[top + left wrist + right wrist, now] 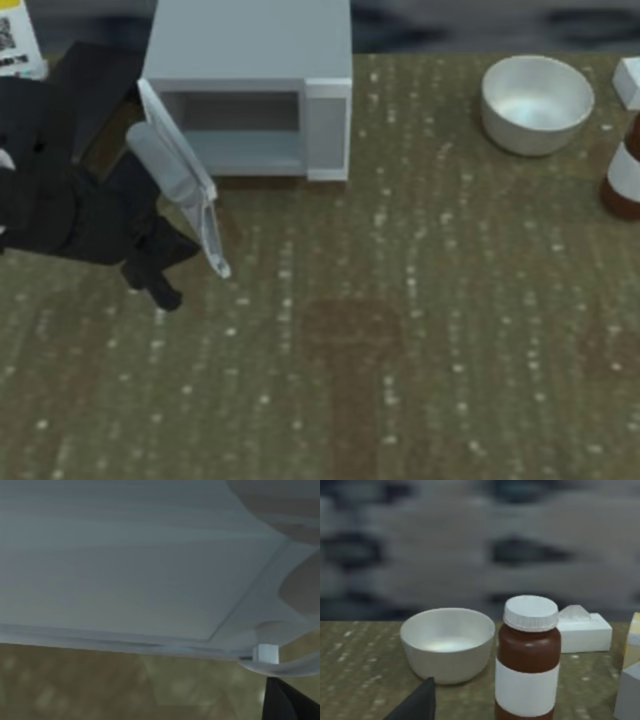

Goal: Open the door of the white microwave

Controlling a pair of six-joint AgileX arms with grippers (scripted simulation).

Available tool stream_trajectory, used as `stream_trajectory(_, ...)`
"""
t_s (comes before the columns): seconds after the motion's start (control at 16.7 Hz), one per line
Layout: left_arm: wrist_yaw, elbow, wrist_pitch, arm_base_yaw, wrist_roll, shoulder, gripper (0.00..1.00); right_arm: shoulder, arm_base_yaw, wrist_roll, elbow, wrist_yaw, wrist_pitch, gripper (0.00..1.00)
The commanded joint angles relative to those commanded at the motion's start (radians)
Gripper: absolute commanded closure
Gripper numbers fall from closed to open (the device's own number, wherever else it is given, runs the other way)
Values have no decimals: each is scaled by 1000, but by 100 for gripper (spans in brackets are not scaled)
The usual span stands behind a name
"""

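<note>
The white microwave (250, 40) stands at the back left of the table. Its door (180, 170) is swung wide out towards the front left, and the bare cavity (240, 125) shows beside the grey control panel (328, 130). My left gripper (160, 275) sits on the outer side of the door, close to its free edge. In the left wrist view the door (125, 570) fills most of the picture, with its handle (280, 666) just above a dark part of the gripper. My right arm is out of the top view. Its wrist view shows a dark gripper part (417, 705).
A white bowl (537, 103) sits at the back right, with a brown bottle (625, 175) with a white cap and a white box (628, 80) at the right edge. A black box (95, 90) lies left of the microwave, behind my left arm.
</note>
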Motion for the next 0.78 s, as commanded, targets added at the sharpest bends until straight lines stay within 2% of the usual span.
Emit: stream_trajectory(0.78, 23, 9, -27, 19, 46, 5, 100, 0, 0, 0, 0, 0, 0, 0)
